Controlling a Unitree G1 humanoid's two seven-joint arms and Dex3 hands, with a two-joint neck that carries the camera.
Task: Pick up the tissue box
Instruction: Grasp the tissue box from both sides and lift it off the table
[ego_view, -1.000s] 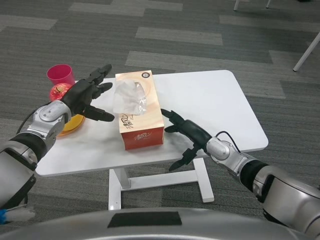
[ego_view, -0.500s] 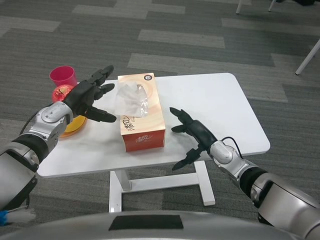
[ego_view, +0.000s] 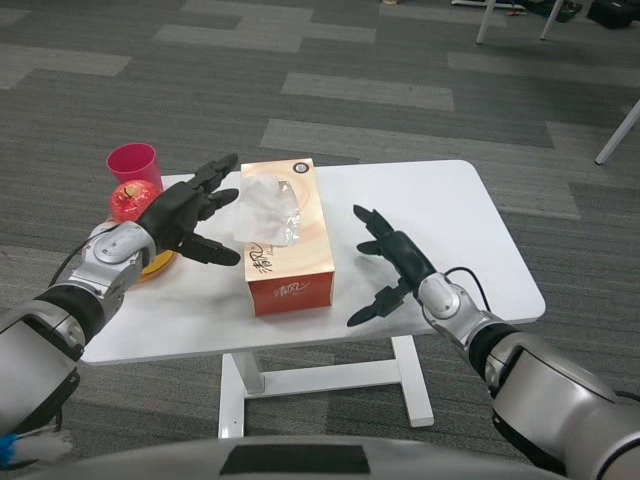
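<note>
Grey patterned carpet surrounds a white rounded-corner table (ego_view: 430, 205) bearing an orange cardboard tissue box (ego_view: 286, 255), flanked by two black robot hands.

Left of the tissue box, at the table's far left edge: a pink plastic cup (ego_view: 134, 165), upright; just in front of it a red round fruit (ego_view: 130, 200) sitting on a yellow-orange plate (ego_view: 157, 265) partly hidden by the arm. Left hand (ego_view: 187, 213): released, fingers spread, hovering just beside the tissue box's left face, apparently not touching. Tissue box: lying flat at the table's middle, long axis running front to back, white tissue (ego_view: 265, 210) puffed from its top slot. Right hand (ego_view: 395, 262): released, fingers spread, hovering near the tissue box's right side, a clear gap between them.
</note>
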